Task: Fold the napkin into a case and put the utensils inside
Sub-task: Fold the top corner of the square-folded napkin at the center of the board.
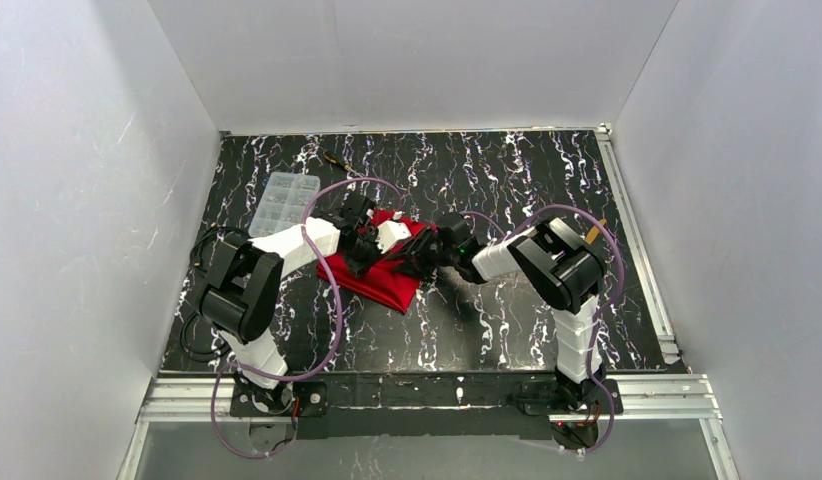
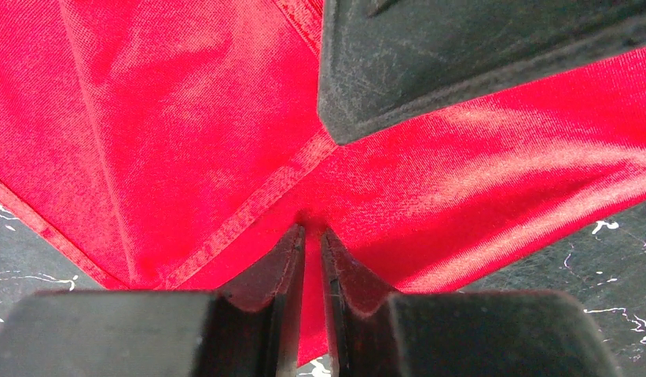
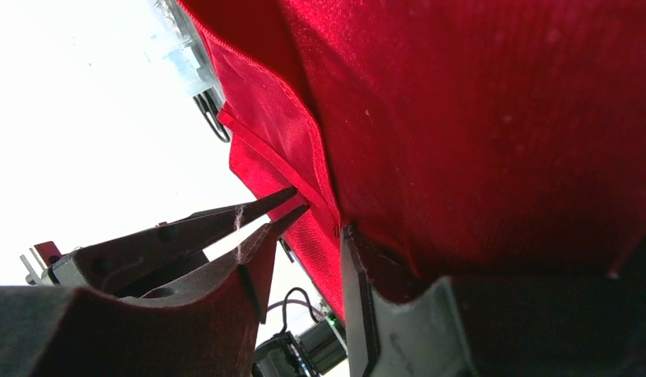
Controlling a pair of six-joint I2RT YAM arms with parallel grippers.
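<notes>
Two grippers at the napkin (image 1: pixel 382 285), middle of the table (image 1: pixel 547 170). Hem edge runs past left gripper (image 2: pixel 312 232), clamped on cloth. The right gripper (image 3: pixel 326 224) has fingers apart, cloth draped over one. Bare marble lies wide to the right.

2 black-and-white arms (image 1: pixel 277 250) carry purple cables (image 1: pixel 336 300), with black fingers (image 2: pixel 265 275).

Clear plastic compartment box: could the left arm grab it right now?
Probably not yet: the left pincer is shut on the red napkin. Nothing stands between it and the compartment box, so once it lets go, likely yes.
</notes>
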